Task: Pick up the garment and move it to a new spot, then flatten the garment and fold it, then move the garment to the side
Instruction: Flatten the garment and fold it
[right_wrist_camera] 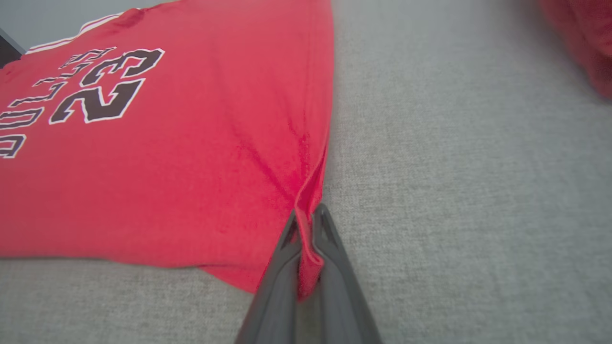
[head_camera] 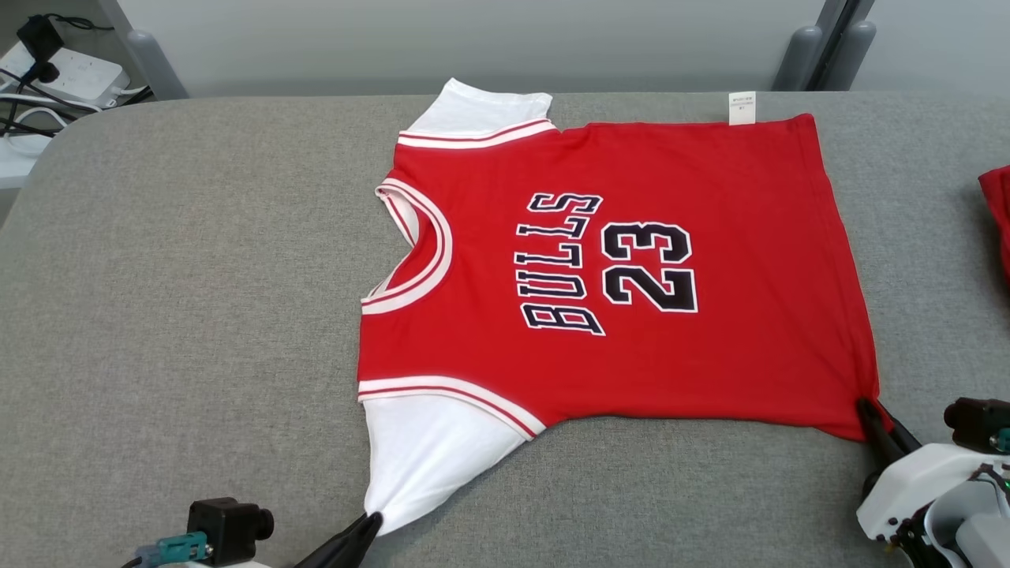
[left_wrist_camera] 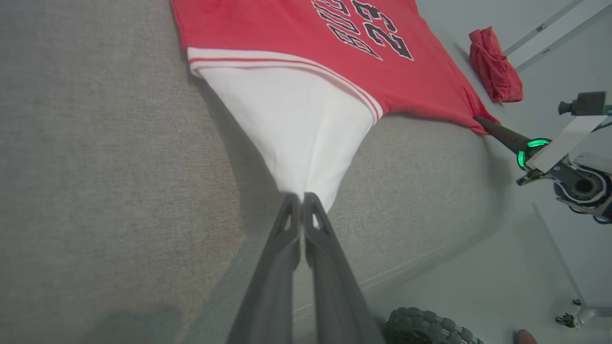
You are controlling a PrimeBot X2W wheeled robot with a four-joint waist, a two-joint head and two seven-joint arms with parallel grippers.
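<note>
The garment (head_camera: 615,268) is spread flat, print up, on the grey worktop (head_camera: 197,276). The tip of its near white sleeve (head_camera: 426,450) is pinched by the closed left end effector (head_camera: 371,525), and its near hem corner (head_camera: 852,424) by the closed right end effector (head_camera: 868,410). Both grips look shallow, so an uneven pull could slip the cloth free or drag it askew and wrinkle it.
</note>
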